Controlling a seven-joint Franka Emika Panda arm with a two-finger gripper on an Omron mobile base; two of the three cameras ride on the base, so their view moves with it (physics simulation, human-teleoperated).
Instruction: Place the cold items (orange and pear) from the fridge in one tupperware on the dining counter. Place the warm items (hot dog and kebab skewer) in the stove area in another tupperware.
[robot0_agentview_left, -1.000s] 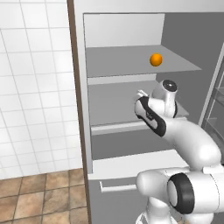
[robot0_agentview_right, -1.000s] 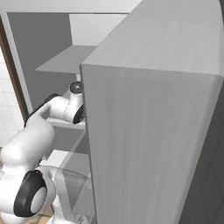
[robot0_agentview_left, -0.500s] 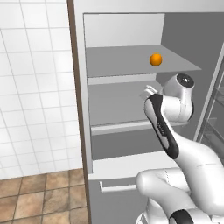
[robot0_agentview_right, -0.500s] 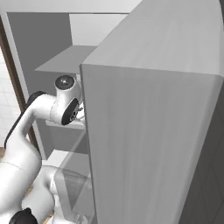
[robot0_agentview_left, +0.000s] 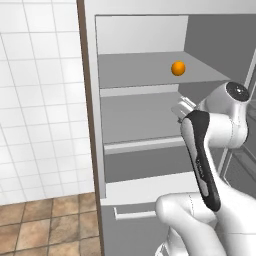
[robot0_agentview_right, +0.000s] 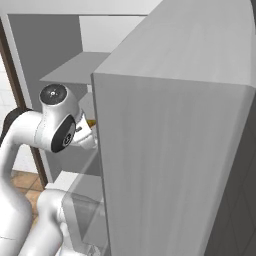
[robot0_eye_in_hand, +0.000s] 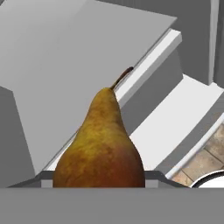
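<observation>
Since the pear (robot0_eye_in_hand: 103, 144) fills the lower middle of the hand view, wedged between the fingers, I'd say the gripper (robot0_eye_in_hand: 99, 183) is closed on its fat belly. Good spot really: pears are firm but smooth and bruise easily, and the narrow neck would slip. It looks light enough. Further right, in the upper right of the left base view, one orange (robot0_agentview_left: 178, 68) sits on the top fridge shelf (robot0_agentview_left: 135, 70). Count: one pear, one orange.
</observation>
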